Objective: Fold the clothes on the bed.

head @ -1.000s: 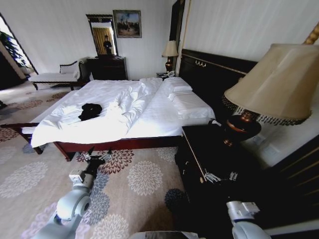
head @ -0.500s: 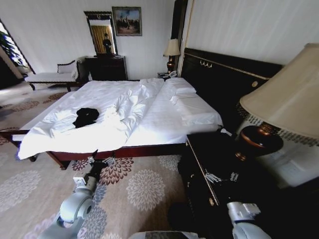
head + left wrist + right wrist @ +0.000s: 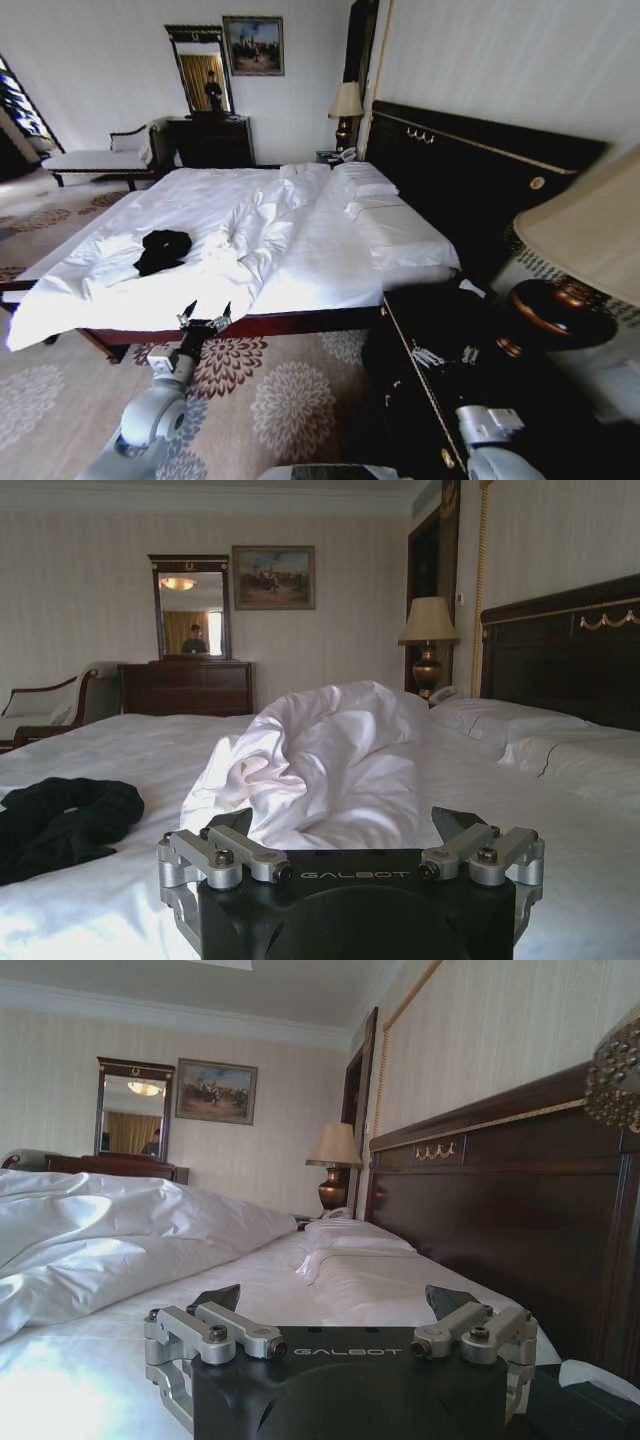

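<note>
The black T-shirt [image 3: 163,249] is seen crumpled on the white sheet, on the left part of the bed [image 3: 330,255], just beside the rumpled duvet [image 3: 250,225]; its lettering cannot be made out. The left gripper [image 3: 205,316] is held low at the bed's near edge, short of the shirt, its fingers [image 3: 225,832] spread apart and empty. Pillows [image 3: 365,185] lie against the dark headboard [image 3: 470,175]. The right gripper [image 3: 334,1305] is held beside the bed, fingers apart, empty.
</note>
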Robot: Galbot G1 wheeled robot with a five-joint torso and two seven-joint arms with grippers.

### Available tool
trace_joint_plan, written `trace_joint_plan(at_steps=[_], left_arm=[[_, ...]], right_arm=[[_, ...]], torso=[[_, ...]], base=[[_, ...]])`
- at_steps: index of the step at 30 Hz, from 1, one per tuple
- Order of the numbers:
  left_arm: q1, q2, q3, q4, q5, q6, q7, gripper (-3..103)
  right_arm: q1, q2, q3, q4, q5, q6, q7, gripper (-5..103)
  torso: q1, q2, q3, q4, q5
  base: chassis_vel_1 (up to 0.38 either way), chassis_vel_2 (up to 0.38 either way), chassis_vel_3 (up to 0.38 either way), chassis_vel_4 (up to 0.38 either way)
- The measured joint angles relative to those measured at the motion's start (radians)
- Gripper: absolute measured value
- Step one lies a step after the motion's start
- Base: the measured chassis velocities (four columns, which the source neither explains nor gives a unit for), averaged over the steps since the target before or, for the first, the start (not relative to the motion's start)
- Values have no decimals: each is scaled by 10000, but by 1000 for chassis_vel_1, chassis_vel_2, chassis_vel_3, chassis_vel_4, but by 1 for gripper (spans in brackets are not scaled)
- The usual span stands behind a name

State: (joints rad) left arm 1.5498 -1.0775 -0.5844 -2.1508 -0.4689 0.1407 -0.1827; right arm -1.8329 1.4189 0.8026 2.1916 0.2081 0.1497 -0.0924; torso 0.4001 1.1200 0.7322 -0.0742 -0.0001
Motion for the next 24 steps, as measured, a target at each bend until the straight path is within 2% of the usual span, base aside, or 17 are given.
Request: trace_joint_plan(at_steps=[15, 24], left_arm=[[98, 5, 48, -136, 36, -4, 28, 100], [308, 50, 201, -248, 28, -374, 482, 100]], right_arm=[[-10, 73, -100, 7, 23, -60, 61, 100], [-35, 78, -182, -31, 23, -83, 81, 100]], torso=[[4, -1, 2, -1, 0], [6, -1, 2, -2, 1]], base=[[-214, 221, 221, -229], [-237, 229, 223, -243]])
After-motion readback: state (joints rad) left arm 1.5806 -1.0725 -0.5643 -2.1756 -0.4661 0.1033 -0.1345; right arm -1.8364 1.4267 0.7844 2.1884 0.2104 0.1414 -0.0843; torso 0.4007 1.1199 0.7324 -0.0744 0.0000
